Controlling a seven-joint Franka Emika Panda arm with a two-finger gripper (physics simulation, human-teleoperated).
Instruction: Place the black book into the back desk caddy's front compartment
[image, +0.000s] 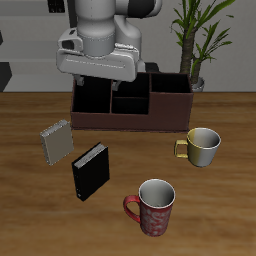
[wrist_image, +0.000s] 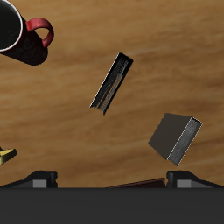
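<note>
Hovering high above the table (image: 30, 215), the gripper (image: 98, 62) sits over the back desk caddy (image: 170, 112), the fingers visible below its bulky grey housing in the exterior view. In the wrist view only two dark finger stubs (wrist_image: 40, 178) peek over the frame edge, set far apart with nothing between them, so the jaws are spread wide and empty. The black book (image: 90, 171) stands on the wooden tabletop, well in front of the caddy, tilted at an angle, its pale page edge catching light. Just beside it, slightly farther back, stands the grey book (image: 56, 141). A red patterned mug (image: 153, 208) sits near the table's front edge, and a yellowish mug (image: 200, 146) rests closer to the caddy. The front compartment (image: 127, 101) shows dark behind the caddy's low wall. A potted plant (image: 198, 40) rises behind.
</note>
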